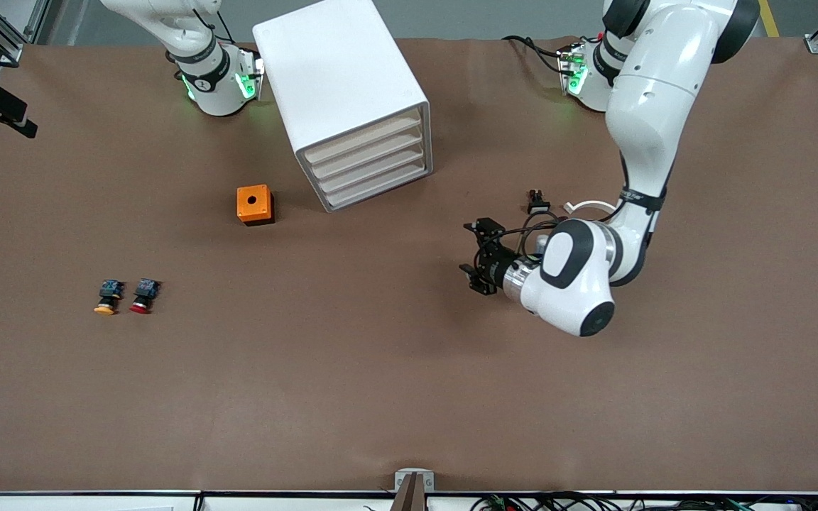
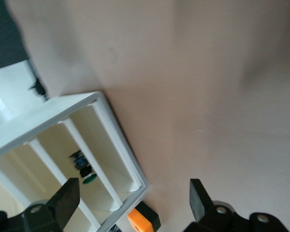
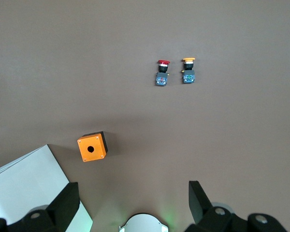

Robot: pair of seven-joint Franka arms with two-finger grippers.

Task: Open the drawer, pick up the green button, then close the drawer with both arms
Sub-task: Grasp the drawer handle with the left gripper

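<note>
The white cabinet (image 1: 341, 78) stands toward the robots' bases, and its four cream drawers are all open at the front. In the left wrist view the green-capped button (image 2: 87, 177) shows inside one drawer (image 2: 60, 150), the second one up from the table. My left gripper (image 1: 464, 247) hangs open and empty low over the table, in front of the drawers and well apart from them; it also shows in the left wrist view (image 2: 132, 191). My right gripper (image 3: 131, 191) is open and empty, high above the table by the cabinet (image 3: 29, 188), at the left edge of the front view.
An orange box (image 1: 255, 204) with a round hole sits beside the cabinet toward the right arm's end. A yellow-capped button (image 1: 107, 297) and a red-capped button (image 1: 143, 294) lie nearer the front camera. A small black part (image 1: 537, 206) and a white loop (image 1: 589, 207) lie by the left arm.
</note>
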